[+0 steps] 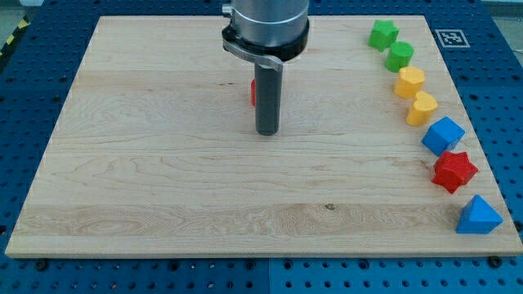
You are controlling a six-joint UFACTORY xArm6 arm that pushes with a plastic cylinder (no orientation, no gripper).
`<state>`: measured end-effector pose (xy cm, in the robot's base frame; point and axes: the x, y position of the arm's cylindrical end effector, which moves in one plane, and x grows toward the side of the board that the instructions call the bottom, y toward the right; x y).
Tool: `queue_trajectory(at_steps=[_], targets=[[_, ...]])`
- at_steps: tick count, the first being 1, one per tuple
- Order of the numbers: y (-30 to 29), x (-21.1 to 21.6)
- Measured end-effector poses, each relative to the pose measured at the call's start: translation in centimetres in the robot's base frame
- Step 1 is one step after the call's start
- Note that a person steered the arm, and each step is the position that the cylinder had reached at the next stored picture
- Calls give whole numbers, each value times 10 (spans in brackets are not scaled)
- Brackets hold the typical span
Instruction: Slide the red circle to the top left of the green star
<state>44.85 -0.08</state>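
Note:
The red circle (253,91) is mostly hidden behind my rod; only a red sliver shows at the rod's left side, near the board's top middle. My tip (267,131) rests on the board just below and in front of that red block. The green star (382,34) lies at the view's top right, far to the right of the tip and the red circle.
A curved row of blocks runs down the right edge of the wooden board (163,163): a green circle (400,55), a yellow hexagon (410,82), a yellow heart (422,108), a blue cube (443,135), a red star (453,171), a blue triangle (477,216).

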Motion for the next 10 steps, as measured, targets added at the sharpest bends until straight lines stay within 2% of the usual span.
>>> queue_trajectory(at_steps=[1, 3, 4, 5, 6, 9, 10], targets=[[-3, -14], [-45, -75], [-45, -84], [-54, -72], [-45, -36], [20, -54], [17, -61]])
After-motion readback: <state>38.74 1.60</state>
